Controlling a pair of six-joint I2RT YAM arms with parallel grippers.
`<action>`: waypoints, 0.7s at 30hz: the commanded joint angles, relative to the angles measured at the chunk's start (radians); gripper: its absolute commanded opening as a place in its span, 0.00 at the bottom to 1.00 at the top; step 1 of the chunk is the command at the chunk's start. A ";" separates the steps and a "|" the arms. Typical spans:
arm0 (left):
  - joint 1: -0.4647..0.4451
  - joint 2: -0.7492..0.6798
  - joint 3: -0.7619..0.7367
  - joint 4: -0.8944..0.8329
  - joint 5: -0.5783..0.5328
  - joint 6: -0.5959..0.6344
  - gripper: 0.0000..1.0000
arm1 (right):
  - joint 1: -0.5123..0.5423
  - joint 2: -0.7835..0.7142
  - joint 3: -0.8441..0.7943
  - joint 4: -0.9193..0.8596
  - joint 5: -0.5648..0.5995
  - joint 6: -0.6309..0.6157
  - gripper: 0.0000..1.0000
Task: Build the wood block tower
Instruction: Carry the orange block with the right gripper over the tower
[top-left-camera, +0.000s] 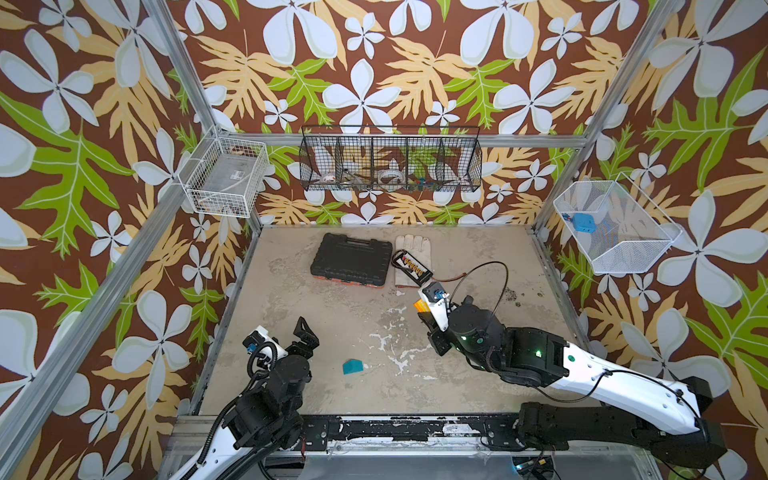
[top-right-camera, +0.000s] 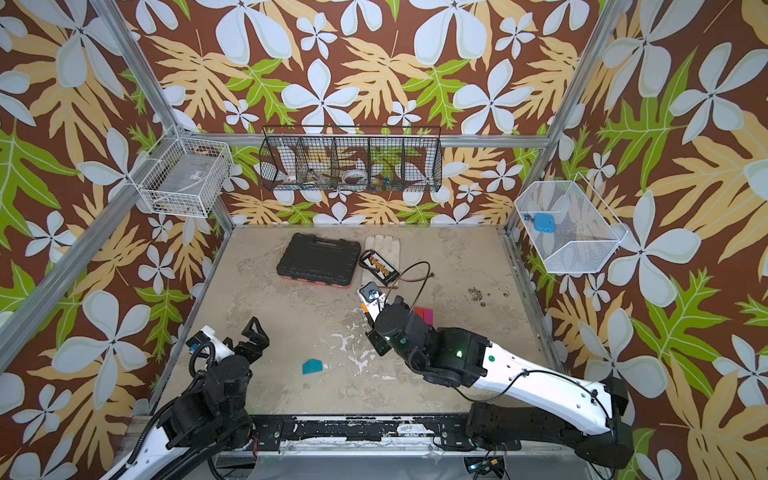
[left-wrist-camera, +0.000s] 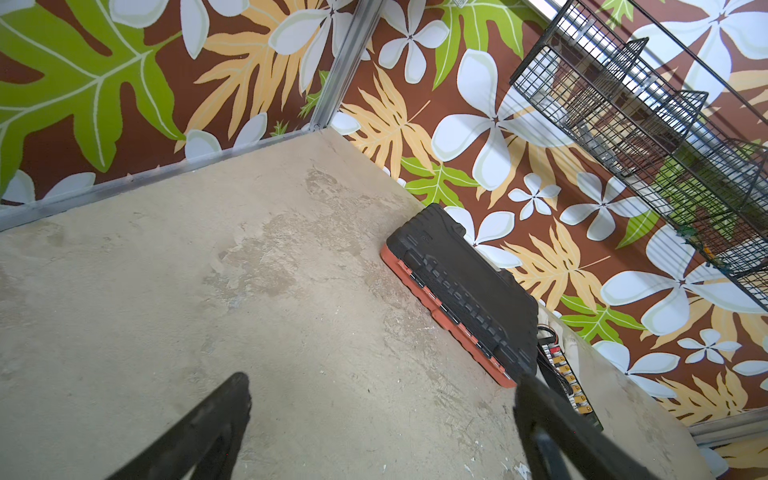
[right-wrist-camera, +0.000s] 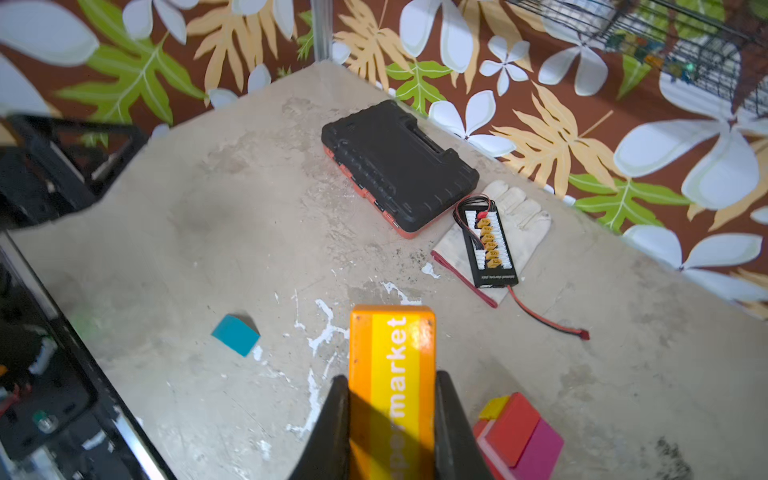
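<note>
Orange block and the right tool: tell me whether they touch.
Touching. In the right wrist view the right tool clamps the orange block, its jaws flush against both sides.

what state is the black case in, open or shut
Shut: the black case lies flat, its lid down against the orange lower half, with nothing of the inside showing.

Brown floral wallpaper (top-left-camera: 374, 62) surrounds me; at twelve o'clock a black wire basket (top-left-camera: 390, 137) hangs above my scuffed beige tabletop (top-left-camera: 316, 324).
</note>
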 joint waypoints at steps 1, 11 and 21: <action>0.001 -0.002 -0.001 0.012 -0.005 0.007 1.00 | -0.006 -0.024 -0.043 0.044 -0.034 -0.297 0.00; 0.002 -0.009 -0.004 0.017 0.004 0.013 1.00 | -0.165 0.065 -0.037 -0.096 -0.563 -0.836 0.00; 0.002 -0.019 -0.006 0.018 0.012 0.019 1.00 | -0.353 0.200 -0.027 -0.277 -0.664 -1.135 0.00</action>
